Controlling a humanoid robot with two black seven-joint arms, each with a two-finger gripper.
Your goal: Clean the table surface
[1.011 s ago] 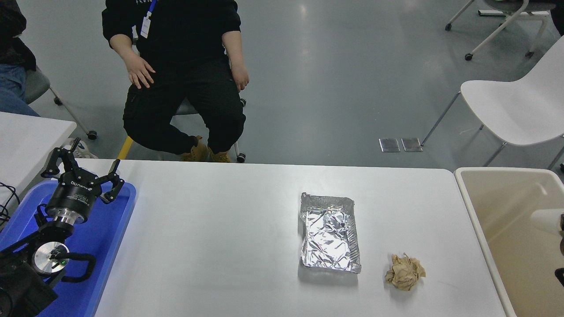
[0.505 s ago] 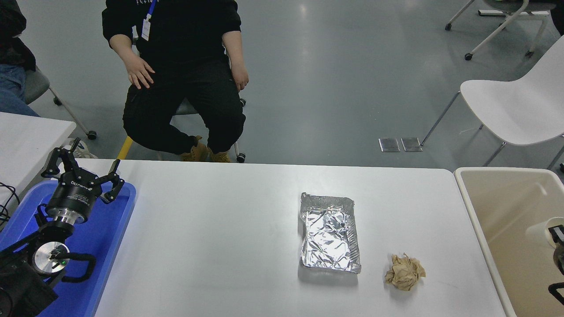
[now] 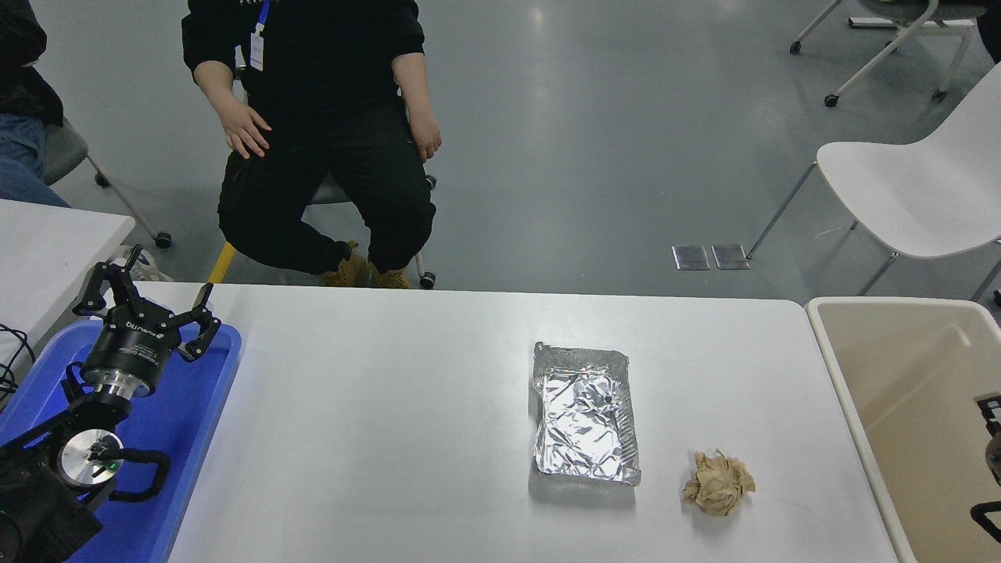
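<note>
Tabletop point(image 3: 375, 438): large white matte surface with rounded corners, fills the lower middle of the head view and runs from the blue tray on the left to the beige bin on the right.

Bin point(image 3: 848, 407): beige, open-topped, sits just beside the tabletop's right edge; cut off by the picture's right border.

Tray point(image 3: 199, 422): blue plastic, at the tabletop's left end, lower left corner of the view.

Person point(image 3: 313, 133): seated beyond the far edge, dark clothes, one hand on a thigh, the other hanging by the knee. Well apart from the tabletop items.

White chair point(image 3: 915, 195): on the floor at upper right, beyond the bin.

Left arm: parked at lower left over the tray. Left tool point(image 3: 148, 305) has its fingers spread wide, released, nothing between them.

Foil tray point(image 3: 583, 414): crumpled silver rectangle, lies flat on the tabletop right of centre, long side running away from the camera.

Paper ball point(image 3: 719, 483): crumpled brown wad on the tabletop, near the foil tray's near right corner, not touching it.

Right tool point(image 3: 990, 461): only a sliver shows at the right border, over the bin. Cannot tell whether released or clenched.
</note>
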